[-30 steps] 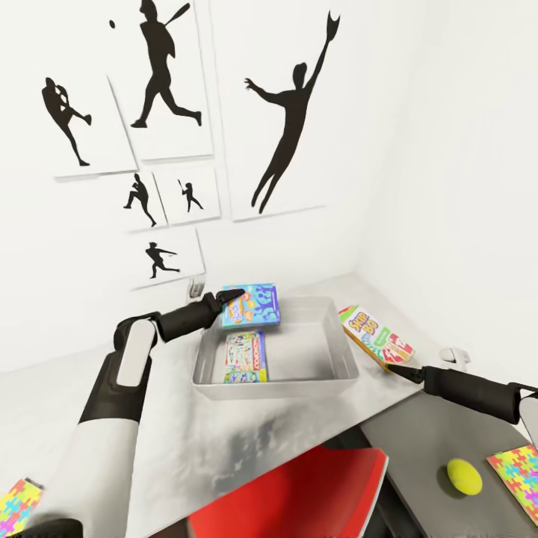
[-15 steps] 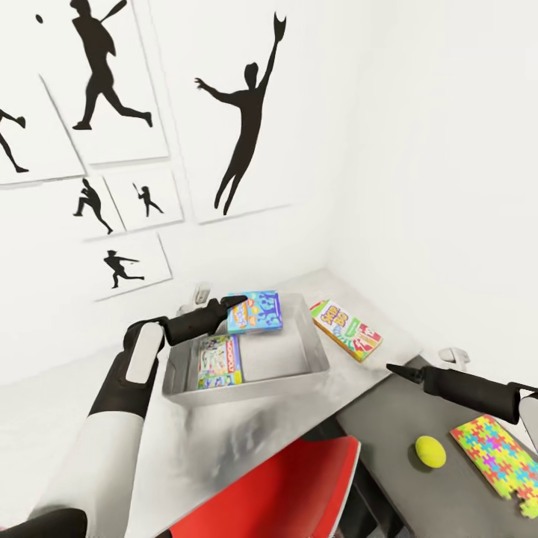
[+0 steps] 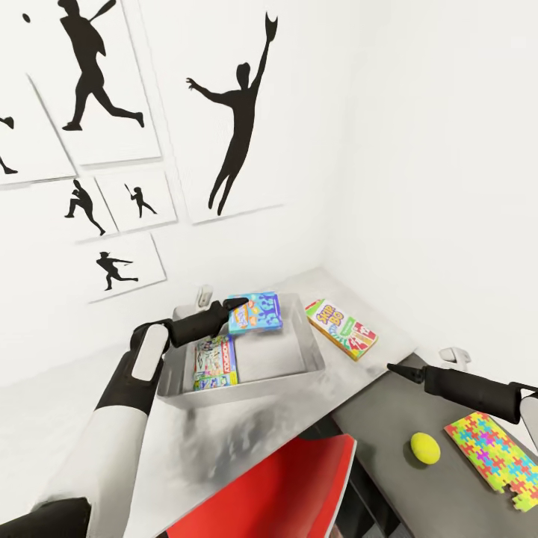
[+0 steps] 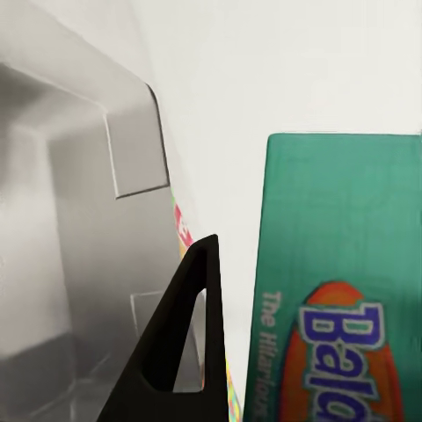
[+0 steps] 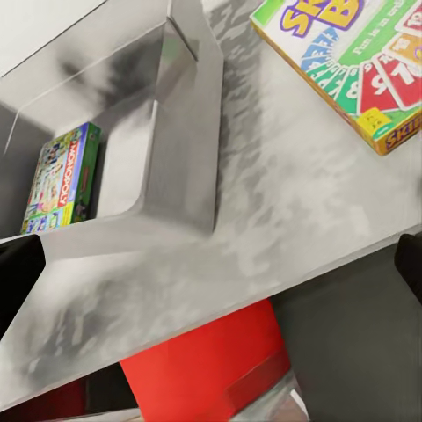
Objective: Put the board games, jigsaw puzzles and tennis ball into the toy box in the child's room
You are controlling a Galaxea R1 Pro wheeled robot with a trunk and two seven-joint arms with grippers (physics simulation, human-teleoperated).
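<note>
1. My left gripper (image 3: 237,302) is clamped on the blue-and-teal flat cardboard board game box (image 3: 255,312), holding it over the far edge of the grey metal rectangular toy box (image 3: 314,350). In the left wrist view one black finger (image 4: 180,338) stands just left of the box's teal face (image 4: 338,281).
2. The key relation: the held box hangs partly over the bin's far rim, at about 12 o'clock from the bin's centre, with its long axis roughly across the bin. I judge it needs to come toward 6 o'clock before release, or it may catch on the rim.
3. Inside the bin, the green-edged Monopoly-style board game box (image 3: 217,362) lies flat at the 9 o'clock side. The 3 o'clock half of the floor is bare, so there is room to drop.
4. The green-and-red Skip-Bo card game box (image 3: 341,328) lies flat on the pale grey table (image 3: 224,448), just beside the bin at 3 o'clock, its long axis running 11 to 5.
5. My right gripper (image 3: 394,368) is nearer to it; I cannot tell whether it is parted or together.
6. The yellow tennis ball (image 3: 424,448) and the multicoloured flat jigsaw puzzle (image 3: 493,452) sit on the dark grey lower surface (image 3: 388,486), at 5 o'clock from the right gripper.
</note>
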